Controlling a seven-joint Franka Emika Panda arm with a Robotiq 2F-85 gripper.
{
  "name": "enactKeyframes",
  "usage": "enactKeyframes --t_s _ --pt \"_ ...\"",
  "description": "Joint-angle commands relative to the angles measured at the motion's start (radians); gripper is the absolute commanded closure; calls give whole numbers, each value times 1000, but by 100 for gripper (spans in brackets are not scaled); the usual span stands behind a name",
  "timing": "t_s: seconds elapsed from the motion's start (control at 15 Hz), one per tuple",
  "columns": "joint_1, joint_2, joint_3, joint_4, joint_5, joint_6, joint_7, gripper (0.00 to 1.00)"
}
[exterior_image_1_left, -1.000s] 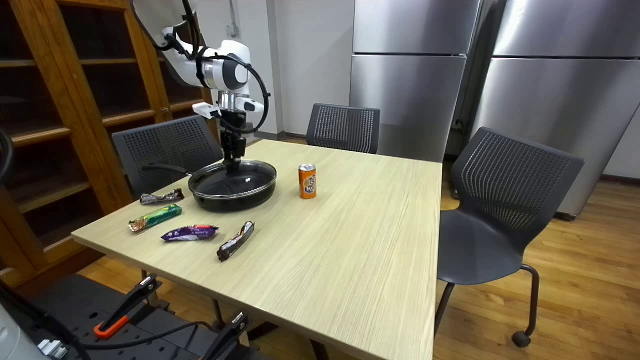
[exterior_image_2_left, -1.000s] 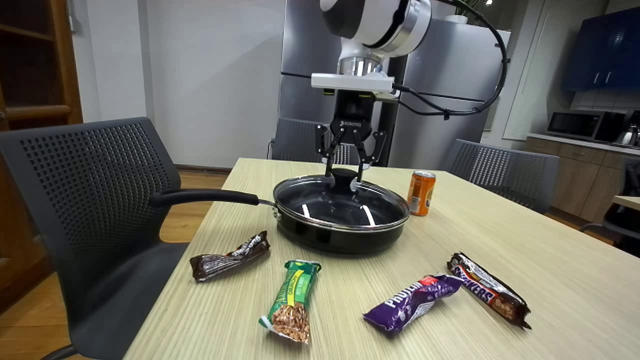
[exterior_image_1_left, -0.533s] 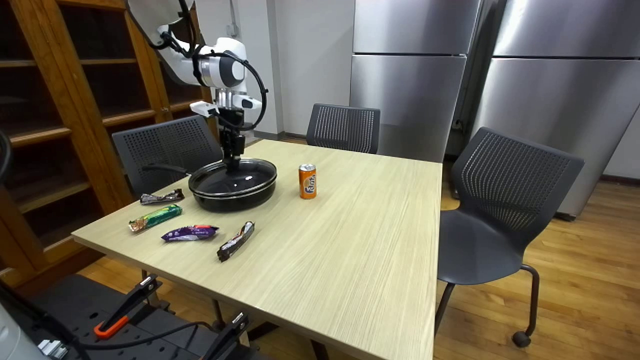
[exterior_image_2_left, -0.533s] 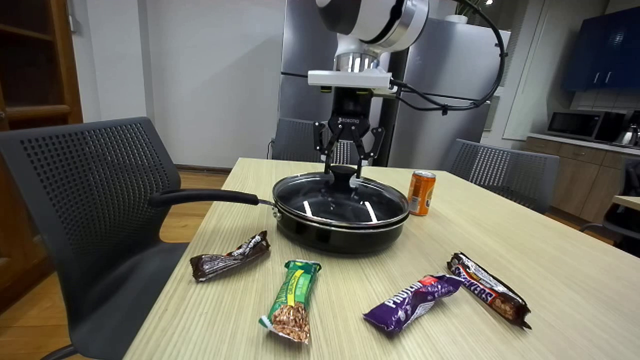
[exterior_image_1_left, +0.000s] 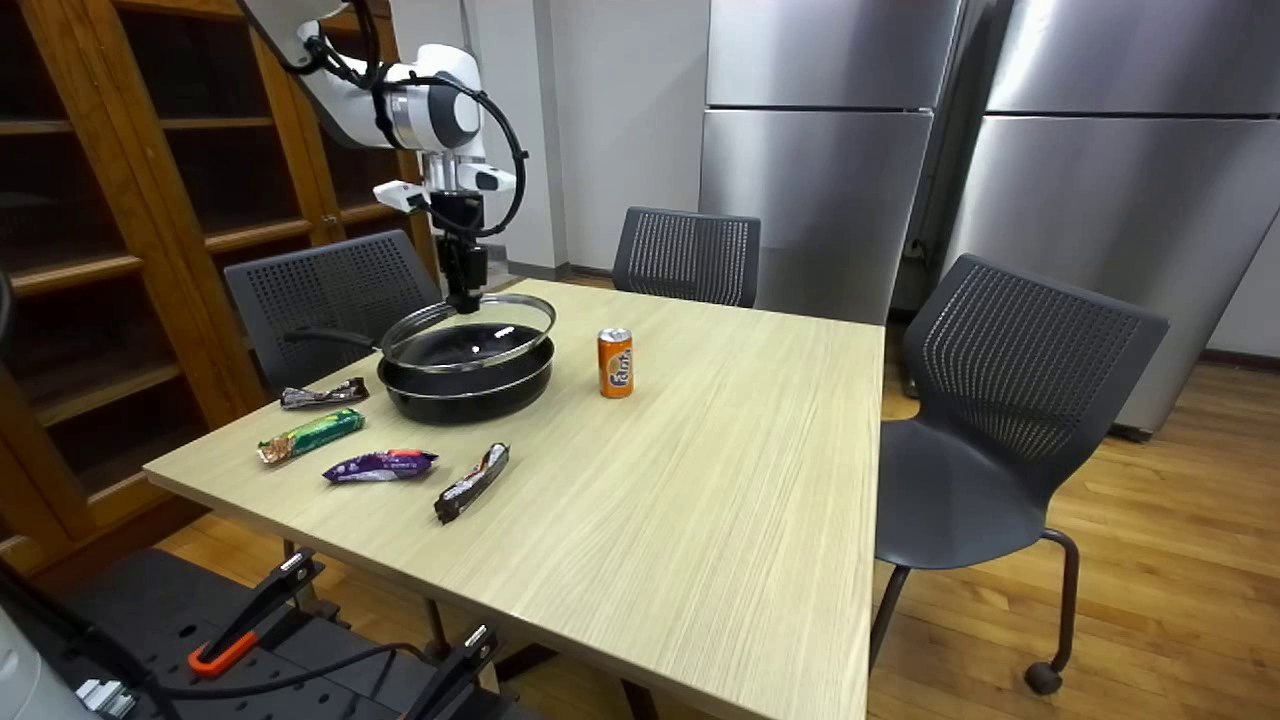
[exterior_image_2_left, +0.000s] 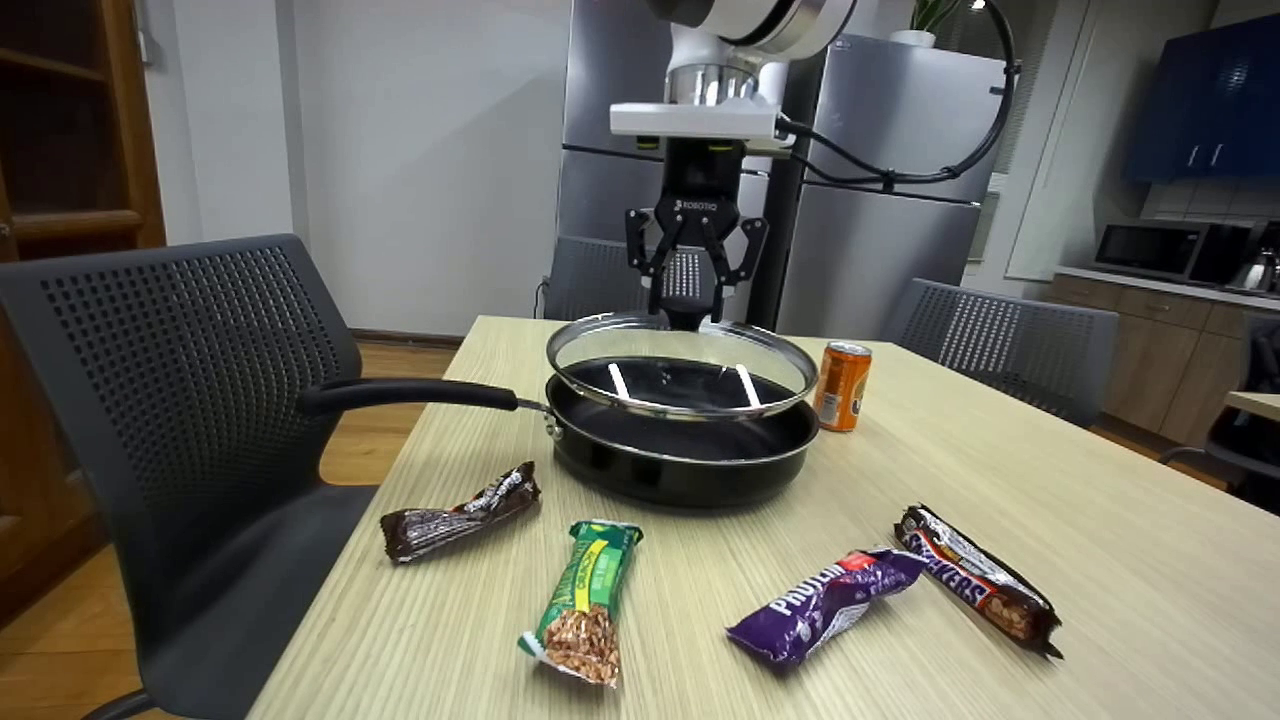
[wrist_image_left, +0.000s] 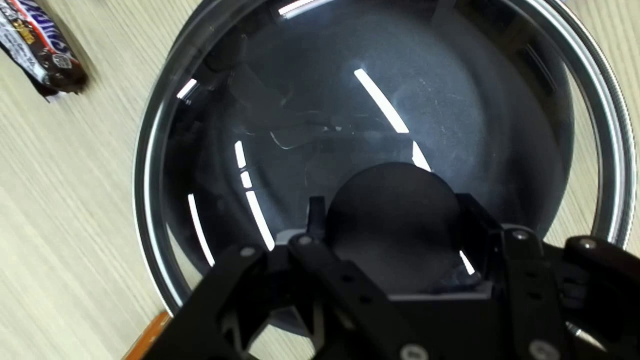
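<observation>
glass lid (exterior_image_2_left: 684, 378), clear with a silvery rim, hangs over the black frying pan (exterior_image_2_left: 685, 480), a gap between the two rims in both exterior views. the hand (exterior_image_2_left: 687, 312) is grasping the lid by its black knob (wrist_image_left: 395, 220), clamped on both sides of it. in the wrist view the pan's dark inside shows through the glass, crossed by long white reflections (wrist_image_left: 381, 101), and slivers of the pale wood-grained tabletop (wrist_image_left: 60, 210) show through near four and eight o'clock. the pan rests on that tabletop; in an exterior view its handle (exterior_image_2_left: 405, 396) points to nine o'clock. around the pan there, an orange fanta can (exterior_image_2_left: 843, 387) stands upright between two and three o'clock, near but apart from it. a snickers bar (exterior_image_2_left: 980, 582) lies at four o'clock; a purple protein bar (exterior_image_2_left: 825, 605) at five, one tip near the snickers bar; a green-wrapped bar (exterior_image_2_left: 583, 600) at seven; and a dark brown wrapped bar (exterior_image_2_left: 460, 515) at eight. out past the handle, at nine o'clock, a dark grey chair (exterior_image_2_left: 180, 350) stands beside the tabletop.
</observation>
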Motion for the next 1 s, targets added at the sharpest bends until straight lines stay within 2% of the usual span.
enactKeyframes --t_s 0.0,0.93 --pt "1 -94 -9 -75 -22 19 30 61" --pt "-68 -317 -43 -349 -38 169 -3 61"
